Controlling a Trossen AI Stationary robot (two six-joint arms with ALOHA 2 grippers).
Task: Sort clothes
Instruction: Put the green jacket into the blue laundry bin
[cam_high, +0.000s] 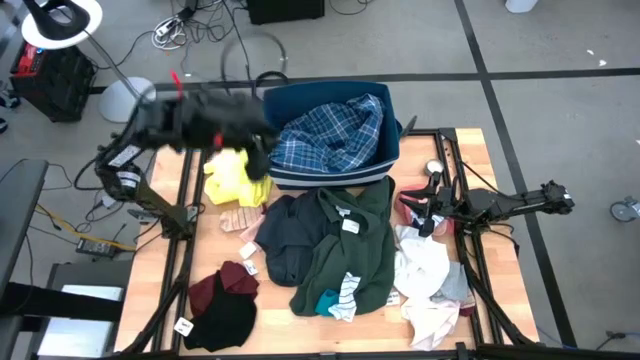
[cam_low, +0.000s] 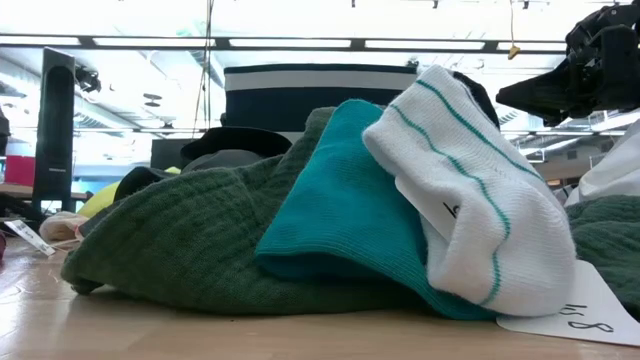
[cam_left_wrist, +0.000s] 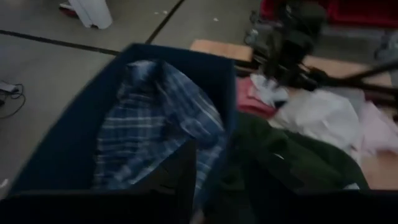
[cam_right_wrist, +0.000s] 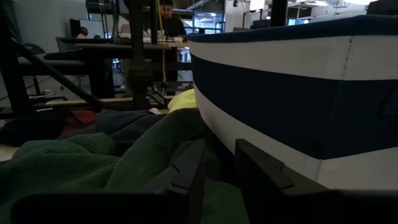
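A blue plaid shirt (cam_high: 335, 135) lies inside the navy bin (cam_high: 330, 178); it also shows in the left wrist view (cam_left_wrist: 155, 124). My left gripper (cam_high: 260, 158) hangs blurred over the bin's left near corner, above a yellow garment (cam_high: 235, 180). A dark green garment (cam_high: 350, 245) lies spread on the table's middle, with a teal sock (cam_low: 340, 200) and a white striped sock (cam_low: 480, 200) on its near edge. My right gripper (cam_right_wrist: 219, 162) sits low beside the bin's right near corner, open by a narrow gap, near the green cloth (cam_right_wrist: 93, 162).
A dark navy garment (cam_high: 285, 235) lies left of the green one. Maroon (cam_high: 215, 285) and black (cam_high: 225, 320) clothes lie at the near left. White (cam_high: 425, 265), grey (cam_high: 457, 285) and pink (cam_high: 430, 322) clothes lie at the near right. A person shows beyond the table (cam_right_wrist: 168, 18).
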